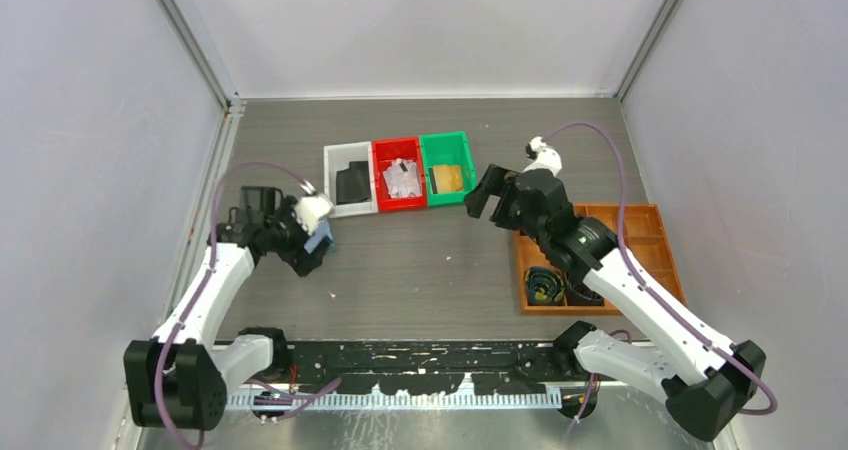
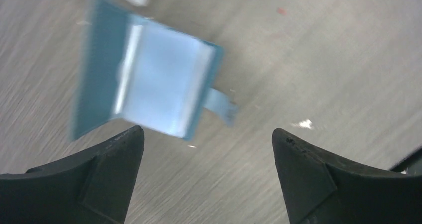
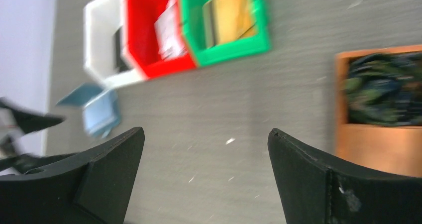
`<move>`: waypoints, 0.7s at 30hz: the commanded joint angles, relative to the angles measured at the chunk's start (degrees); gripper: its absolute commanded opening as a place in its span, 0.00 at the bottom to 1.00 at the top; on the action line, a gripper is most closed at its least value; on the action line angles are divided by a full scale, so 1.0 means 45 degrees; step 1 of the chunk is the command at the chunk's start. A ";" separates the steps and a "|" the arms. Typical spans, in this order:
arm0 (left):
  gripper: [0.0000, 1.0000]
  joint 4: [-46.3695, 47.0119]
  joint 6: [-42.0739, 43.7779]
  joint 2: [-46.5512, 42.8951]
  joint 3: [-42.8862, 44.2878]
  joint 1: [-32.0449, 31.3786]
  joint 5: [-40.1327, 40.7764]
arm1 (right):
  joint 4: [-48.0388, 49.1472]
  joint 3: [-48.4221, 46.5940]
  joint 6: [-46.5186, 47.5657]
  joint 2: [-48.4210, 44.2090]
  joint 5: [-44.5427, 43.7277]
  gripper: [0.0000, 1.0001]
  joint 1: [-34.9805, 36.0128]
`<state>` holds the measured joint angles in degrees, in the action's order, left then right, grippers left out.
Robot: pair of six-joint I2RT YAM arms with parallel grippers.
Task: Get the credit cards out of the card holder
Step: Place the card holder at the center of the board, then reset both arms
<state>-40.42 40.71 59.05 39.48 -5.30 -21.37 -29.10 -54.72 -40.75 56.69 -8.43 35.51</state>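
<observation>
Black left hand (image 2: 206, 137), spread wide, empty. Blue card holder (image 2: 149, 92) lies unfolded on the grey desk (image 2: 323, 59) just beyond it, at left. Right hand (image 3: 205, 137), released, empty. Far: credit cards (image 1: 447, 178) in white bin (image 1: 352, 211), red bin (image 1: 397, 143), green bin (image 1: 448, 137).

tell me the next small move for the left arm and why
Probably lift the left end effector clear of the table. Its jaws stand open over the card holder, unfolded with no card showing inside, while the black card sits in the white bin, the silver cards in the red bin and the gold card in the green bin.
</observation>
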 commanded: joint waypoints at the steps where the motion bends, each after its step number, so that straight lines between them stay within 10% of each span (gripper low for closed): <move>1: 1.00 0.2004 -0.3779 0.0961 0.0901 0.2743 -0.0438 | 0.1133 0.1194 0.1941 -0.1218 -0.6973 1.00 -0.0075; 8: 0.99 0.5896 -0.7245 0.1994 -0.0058 0.4537 -0.0519 | 0.7827 0.5383 0.6560 -0.2649 -1.1814 1.00 -0.0571; 21: 0.98 1.6979 -1.0743 0.2183 -0.4931 0.4537 0.1543 | 1.3702 0.8380 0.5227 0.0221 -1.0062 0.99 -0.6046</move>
<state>14.17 -0.19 67.72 18.81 15.07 -18.20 13.47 -20.78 -15.99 52.93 -56.03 10.35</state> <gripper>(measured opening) 0.976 0.995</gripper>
